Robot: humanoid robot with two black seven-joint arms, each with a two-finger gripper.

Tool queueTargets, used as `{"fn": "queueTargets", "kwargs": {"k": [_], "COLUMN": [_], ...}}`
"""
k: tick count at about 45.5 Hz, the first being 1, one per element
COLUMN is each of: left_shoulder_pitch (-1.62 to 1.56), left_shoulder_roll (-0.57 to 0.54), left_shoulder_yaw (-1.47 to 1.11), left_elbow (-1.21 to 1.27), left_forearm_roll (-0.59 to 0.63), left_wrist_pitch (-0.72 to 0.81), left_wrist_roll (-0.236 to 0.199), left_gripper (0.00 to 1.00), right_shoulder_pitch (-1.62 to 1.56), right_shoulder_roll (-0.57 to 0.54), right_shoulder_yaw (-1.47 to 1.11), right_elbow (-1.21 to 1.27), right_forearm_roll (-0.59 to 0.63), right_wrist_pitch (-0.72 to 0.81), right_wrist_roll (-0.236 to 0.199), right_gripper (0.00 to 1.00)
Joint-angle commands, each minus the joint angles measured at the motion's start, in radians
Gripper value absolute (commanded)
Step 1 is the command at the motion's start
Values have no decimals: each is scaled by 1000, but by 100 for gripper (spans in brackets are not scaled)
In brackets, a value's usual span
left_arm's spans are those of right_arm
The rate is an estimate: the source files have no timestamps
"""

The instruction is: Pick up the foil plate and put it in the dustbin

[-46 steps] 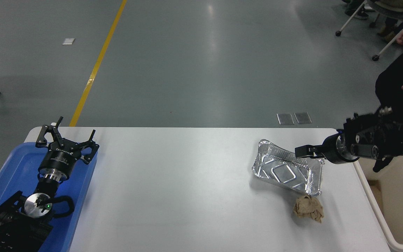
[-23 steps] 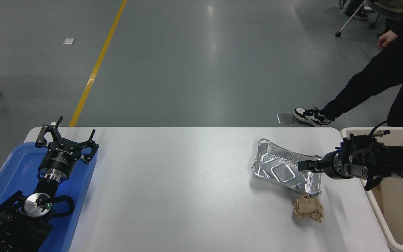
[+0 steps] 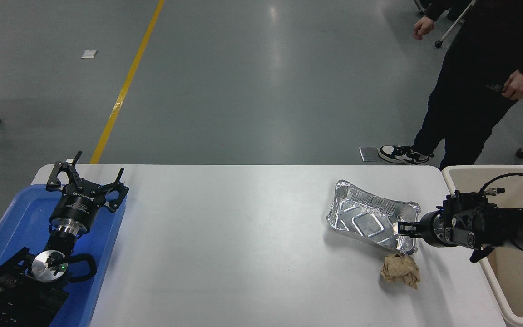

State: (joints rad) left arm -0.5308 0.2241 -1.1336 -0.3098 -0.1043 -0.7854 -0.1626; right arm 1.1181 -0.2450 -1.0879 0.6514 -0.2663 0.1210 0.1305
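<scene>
The foil plate is a shiny silver rectangular tray lying on the white table at the right. My right gripper comes in from the right edge, pointing left, and its tip is at the plate's right rim near the near corner. It is shut there. The cream-beige dustbin stands just off the table's right edge, and my right arm reaches out over it. My left gripper is parked open over the blue tray at the lower left.
A crumpled brown paper ball lies just in front of the plate's near right corner. The blue tray is at the left edge. A person in black stands at the far right, one shoe near the table's far edge.
My right gripper has moved nearer and lower, from the plate's far right rim to its near right corner. The plate has stayed put. The person has stepped in and stood up at the far right.
</scene>
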Motion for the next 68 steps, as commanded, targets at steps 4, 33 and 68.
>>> {"fn": "queueTargets", "kwargs": {"k": [4, 33, 68], "left_shoulder_pitch": [0, 2, 3], "left_shoulder_roll": [0, 3, 6], "left_shoulder_yaw": [0, 0, -2], "left_elbow": [-2, -2, -2], "left_forearm_roll": [0, 2, 0], "left_wrist_pitch": [0, 0, 0], "left_wrist_roll": [1, 3, 1], "left_gripper": [99, 99, 99], "right_shoulder_pitch": [14, 937, 1180], "right_shoulder_roll": [-2, -74, -269], "right_shoulder_yaw": [6, -300, -636], "right_elbow": [-3, 665, 581], "right_forearm_roll": [9, 79, 39], "right_wrist_pitch": [3, 107, 206], "right_wrist_roll": [-9, 14, 70], "right_gripper": [0, 0, 0]}}
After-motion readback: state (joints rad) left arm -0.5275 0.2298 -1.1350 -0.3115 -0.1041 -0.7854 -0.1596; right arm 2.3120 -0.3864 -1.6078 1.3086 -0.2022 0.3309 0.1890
